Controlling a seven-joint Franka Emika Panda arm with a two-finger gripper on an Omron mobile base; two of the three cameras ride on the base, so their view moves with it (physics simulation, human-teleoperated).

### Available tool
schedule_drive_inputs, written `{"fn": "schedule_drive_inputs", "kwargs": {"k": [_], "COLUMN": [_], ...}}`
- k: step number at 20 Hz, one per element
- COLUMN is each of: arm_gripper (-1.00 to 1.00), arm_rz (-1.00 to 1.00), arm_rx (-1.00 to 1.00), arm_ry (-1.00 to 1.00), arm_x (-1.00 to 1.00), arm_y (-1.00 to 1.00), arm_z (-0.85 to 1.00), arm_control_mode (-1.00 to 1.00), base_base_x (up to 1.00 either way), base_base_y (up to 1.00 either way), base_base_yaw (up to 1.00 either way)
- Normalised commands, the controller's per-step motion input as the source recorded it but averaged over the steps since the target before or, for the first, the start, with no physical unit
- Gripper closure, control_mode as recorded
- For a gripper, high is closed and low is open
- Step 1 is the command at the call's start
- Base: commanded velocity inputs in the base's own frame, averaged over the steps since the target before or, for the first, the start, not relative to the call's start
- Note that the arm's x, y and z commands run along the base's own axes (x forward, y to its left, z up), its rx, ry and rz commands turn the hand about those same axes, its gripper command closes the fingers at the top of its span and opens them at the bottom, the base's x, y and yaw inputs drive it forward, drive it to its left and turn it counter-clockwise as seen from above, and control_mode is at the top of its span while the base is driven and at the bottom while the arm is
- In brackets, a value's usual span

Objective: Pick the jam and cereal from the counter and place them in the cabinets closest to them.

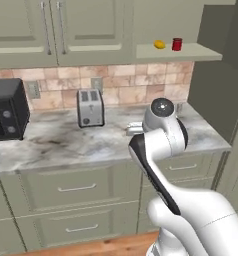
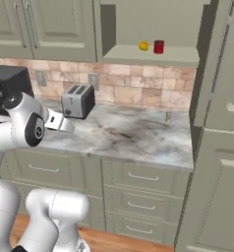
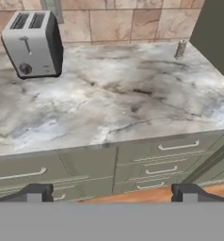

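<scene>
Up on the doorless shelf recess (image 1: 191, 51) of the cabinets (image 1: 91, 25) stands the jam (image 1: 177, 44), a small red jar, upright, with a small yellow fruit (image 1: 160, 44) just beside it on the side nearer the toaster; the two are close but apart. From the right base view the same jam (image 2: 159, 47) and yellow fruit (image 2: 144, 46) sit well above and away from the toaster (image 2: 78, 100), toward the tall side panel. Below the shelf, the toaster (image 1: 90, 107) stands upright on the marbled counter (image 1: 61, 142) against the tiled backsplash (image 1: 126, 80), beneath the panelled cabinet doors. A black microwave (image 1: 7, 107) sits on the counter on the far side of the toaster from the shelf, well apart from it. The white arm (image 1: 158, 145) rises in front of the counter edge, on the shelf side of the toaster and nearer the drawer units (image 1: 76, 189). Seen from the hand camera, the gripper (image 3: 112, 193) has its two dark fingertips (image 3: 36, 193) set wide apart with nothing between them, hanging over the counter's front edge and drawers, with the toaster (image 3: 33, 44) beyond and off to one side. A small metal shaker-like item (image 3: 180, 49) stands near the backsplash, well away from the toaster; what it is exactly I cannot tell. No cereal box can be made out.
</scene>
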Motion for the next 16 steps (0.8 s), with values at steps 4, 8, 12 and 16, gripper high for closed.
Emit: {"fn": "schedule_drive_inputs", "kwargs": {"k": [4,8,12,16], "arm_gripper": [-1.0,-1.0,-1.0,-1.0], "arm_rz": [0.0,0.0,0.0,0.0], "arm_rx": [0.0,0.0,0.0,0.0], "arm_ry": [0.0,0.0,0.0,0.0], "arm_x": [0.0,0.0,0.0,0.0], "arm_y": [0.0,0.0,0.0,0.0], "arm_z": [0.0,0.0,0.0,0.0], "arm_control_mode": [1.0,1.0,1.0,1.0], "base_base_x": [-0.3,-0.4,-0.56,-0.64], "base_base_y": [0.71,0.65,0.61,0.51], "base_base_yaw": [0.0,0.0,0.0,0.0]}}
